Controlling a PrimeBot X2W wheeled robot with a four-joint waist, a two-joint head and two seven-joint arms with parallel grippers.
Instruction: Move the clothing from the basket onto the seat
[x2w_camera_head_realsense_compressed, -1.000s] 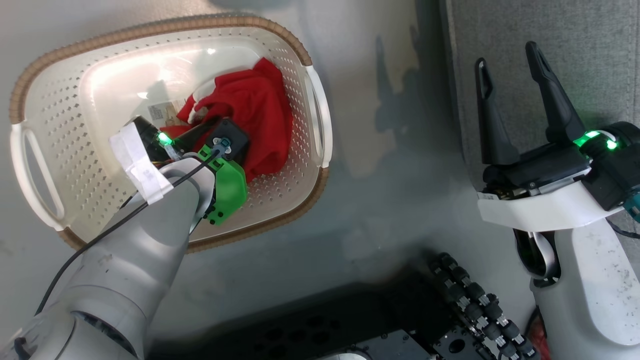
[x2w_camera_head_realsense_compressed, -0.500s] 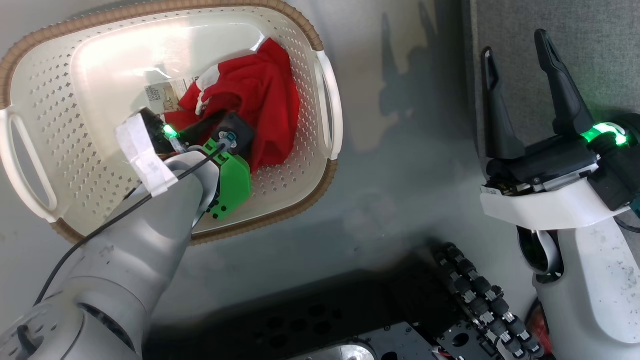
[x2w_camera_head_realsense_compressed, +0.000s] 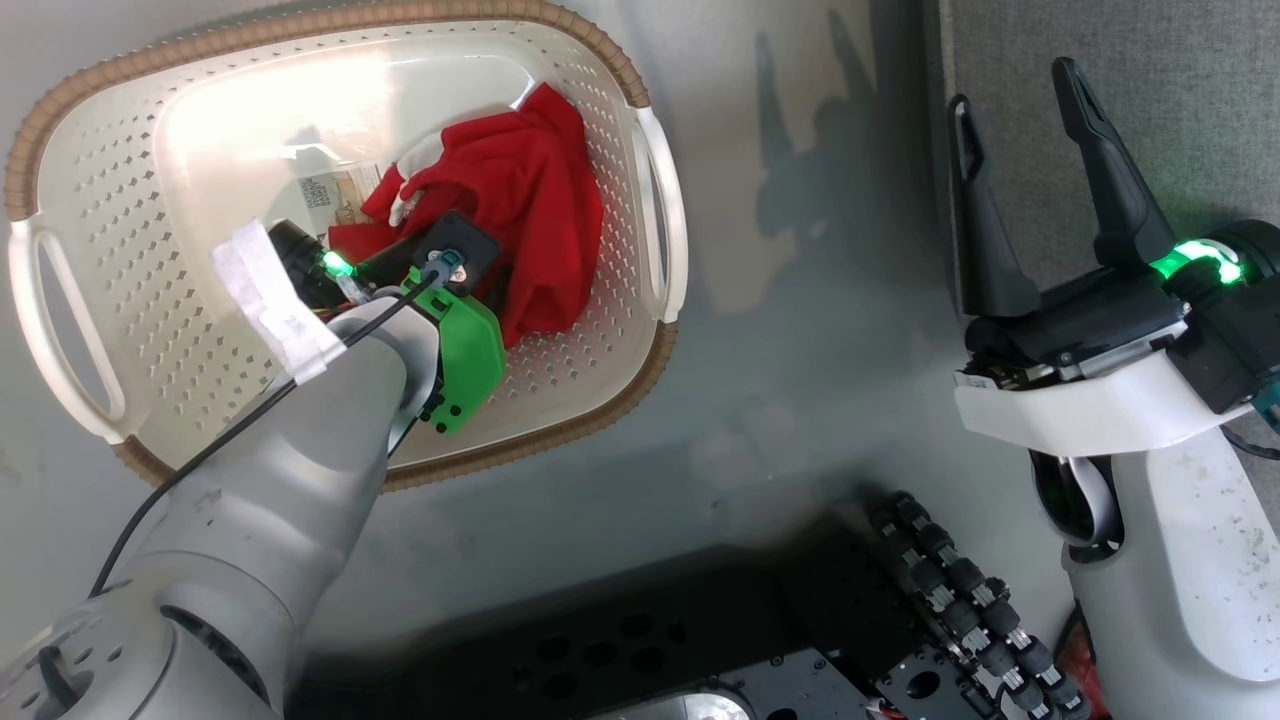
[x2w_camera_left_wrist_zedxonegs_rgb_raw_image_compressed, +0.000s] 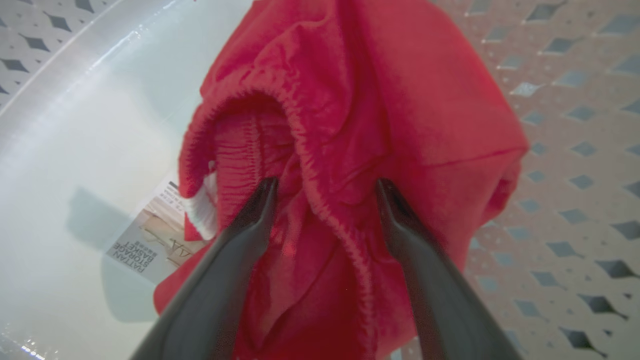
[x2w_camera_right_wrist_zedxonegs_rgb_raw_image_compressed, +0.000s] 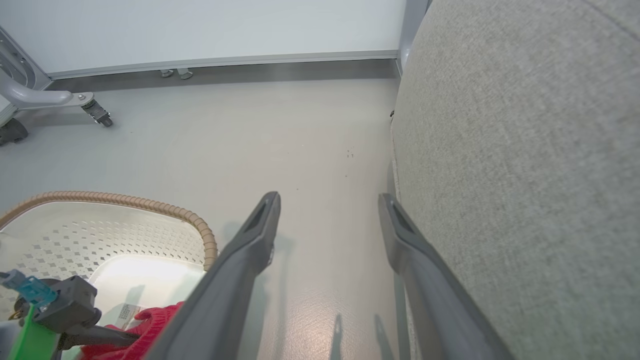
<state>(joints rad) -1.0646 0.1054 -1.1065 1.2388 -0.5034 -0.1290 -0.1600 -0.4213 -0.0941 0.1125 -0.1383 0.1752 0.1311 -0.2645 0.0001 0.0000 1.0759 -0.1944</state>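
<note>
In the basket (x2w_camera_head_realsense_compressed: 120, 300), left tool (x2w_camera_left_wrist_zedxonegs_rgb_raw_image_compressed: 326, 184) wide astride the clothing (x2w_camera_left_wrist_zedxonegs_rgb_raw_image_compressed: 400, 100), label (x2w_camera_left_wrist_zedxonegs_rgb_raw_image_compressed: 145, 240) half hidden; right tool (x2w_camera_head_realsense_compressed: 1012, 88) wide.

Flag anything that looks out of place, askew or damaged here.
Nothing looks spilled or broken. The clothing lies crumpled against one side wall of the basket, and the open left gripper straddles a fold of it. One oddity: a white tape strip on that arm's wrist sticks out as if partly loose.
</note>
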